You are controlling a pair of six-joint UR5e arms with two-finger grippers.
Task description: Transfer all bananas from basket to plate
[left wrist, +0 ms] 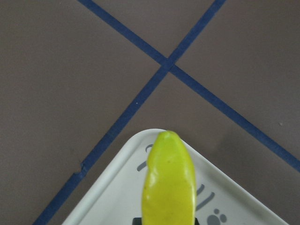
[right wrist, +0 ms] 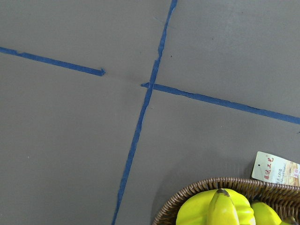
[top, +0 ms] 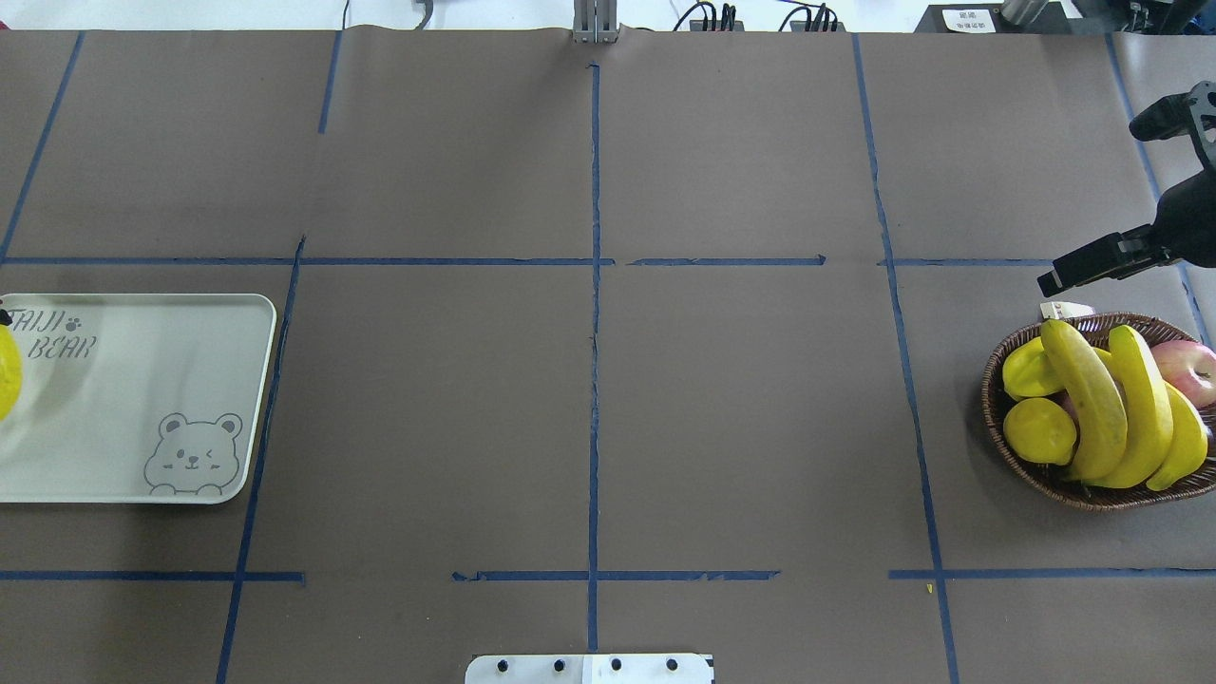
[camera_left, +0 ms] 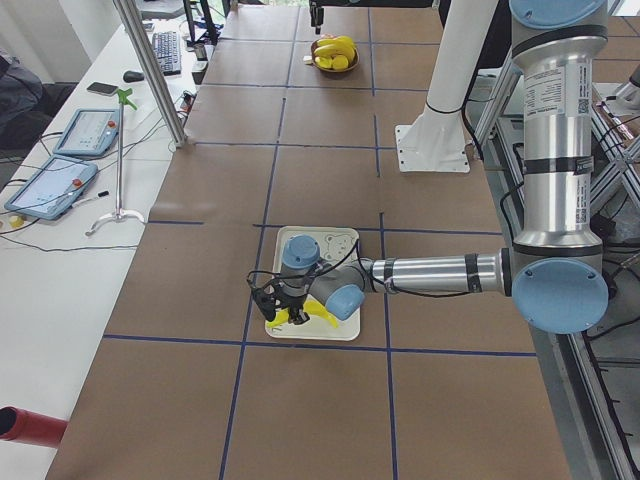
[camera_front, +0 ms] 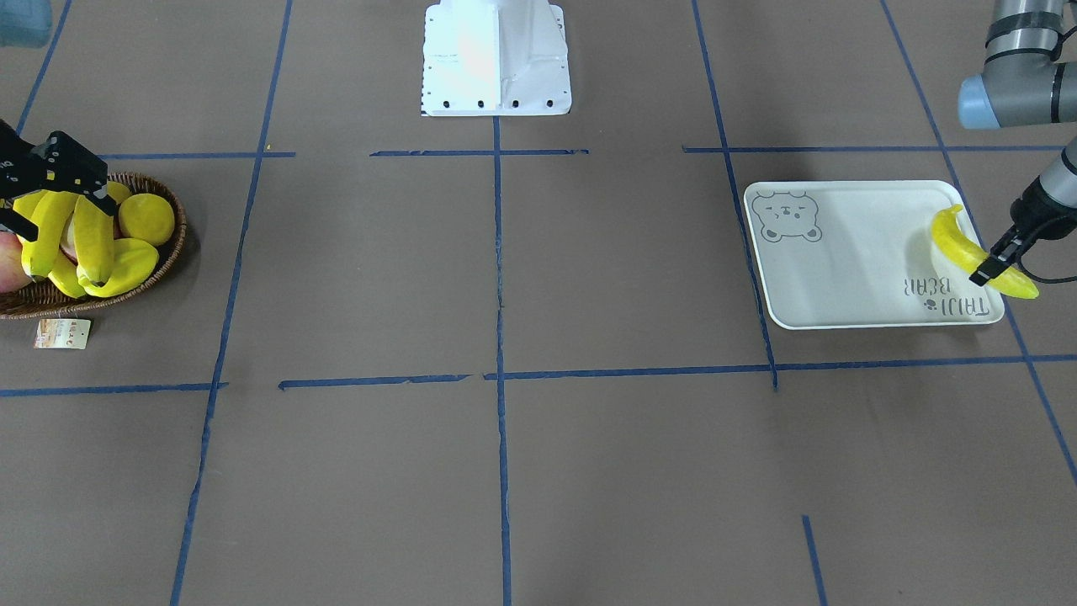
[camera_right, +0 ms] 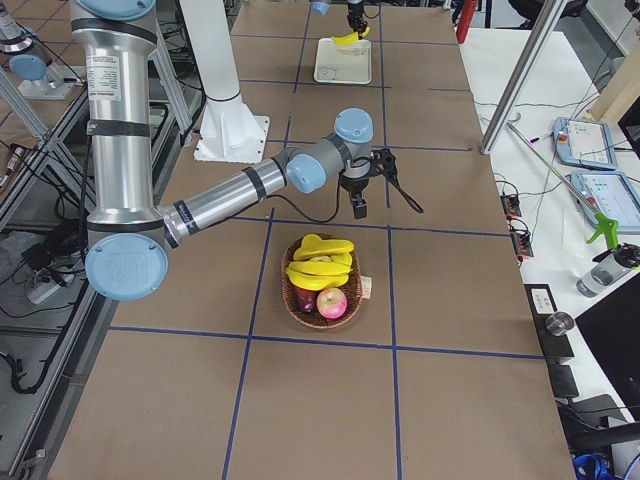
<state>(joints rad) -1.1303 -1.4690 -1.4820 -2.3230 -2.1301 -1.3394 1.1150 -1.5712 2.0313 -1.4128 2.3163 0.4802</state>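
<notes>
Well, banana [camera_front: 951, 240] in L claw [camera_front: 983, 274].

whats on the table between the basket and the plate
Only bare brown table crossed by blue tape lines lies between the basket and the plate. The overhead exterior view shows the whole stretch.

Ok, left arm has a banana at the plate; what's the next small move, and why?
Probably shift the left gripper inward over the plate before opening. The banana it holds crosses the rim by the lettering, one end past the edge, so releasing here might drop it off.
</notes>
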